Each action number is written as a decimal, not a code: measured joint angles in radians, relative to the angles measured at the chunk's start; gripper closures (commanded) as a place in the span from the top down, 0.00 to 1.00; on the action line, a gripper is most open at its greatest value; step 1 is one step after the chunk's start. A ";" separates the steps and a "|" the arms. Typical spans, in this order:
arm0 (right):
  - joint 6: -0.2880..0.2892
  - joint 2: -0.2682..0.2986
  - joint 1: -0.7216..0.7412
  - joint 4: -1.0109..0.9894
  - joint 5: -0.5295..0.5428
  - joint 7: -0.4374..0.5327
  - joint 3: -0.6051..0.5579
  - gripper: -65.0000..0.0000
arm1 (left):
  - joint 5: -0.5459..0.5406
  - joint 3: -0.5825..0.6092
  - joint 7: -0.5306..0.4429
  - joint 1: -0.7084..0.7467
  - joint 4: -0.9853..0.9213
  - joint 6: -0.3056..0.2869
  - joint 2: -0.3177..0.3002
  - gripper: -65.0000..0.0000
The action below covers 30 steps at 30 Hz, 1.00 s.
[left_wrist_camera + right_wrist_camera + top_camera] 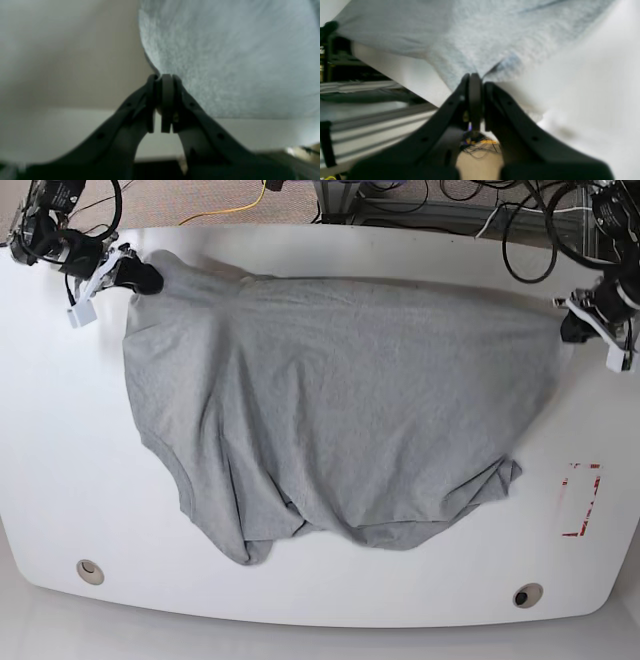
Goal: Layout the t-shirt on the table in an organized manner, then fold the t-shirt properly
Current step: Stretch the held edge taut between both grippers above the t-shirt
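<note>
Left wrist view: the left gripper has its fingers clenched on the edge of the t-shirt, thin soft jersey that sags away ahead and to their right.

Right wrist view: the right gripper pinches a puckered corner; cloth fans out beyond the fingertips, the bench beneath.

Base view: the shirt hangs stretched between both grips, its lower part bunched. It is light, limp and likely to slide. Bare bench lies ahead; the red tape rectangle sits near the left fingers.

Base view: high overhead, looking straight down on the whole table. Each wrist view sits close behind its own fingers, facing outward, somewhat blurred. All three share the t-shirt.
</note>
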 measured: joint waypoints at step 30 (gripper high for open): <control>0.000 -0.101 -0.020 0.182 -0.090 0.002 0.037 0.00 | -0.007 0.000 0.016 0.169 0.003 -0.036 -0.074 0.01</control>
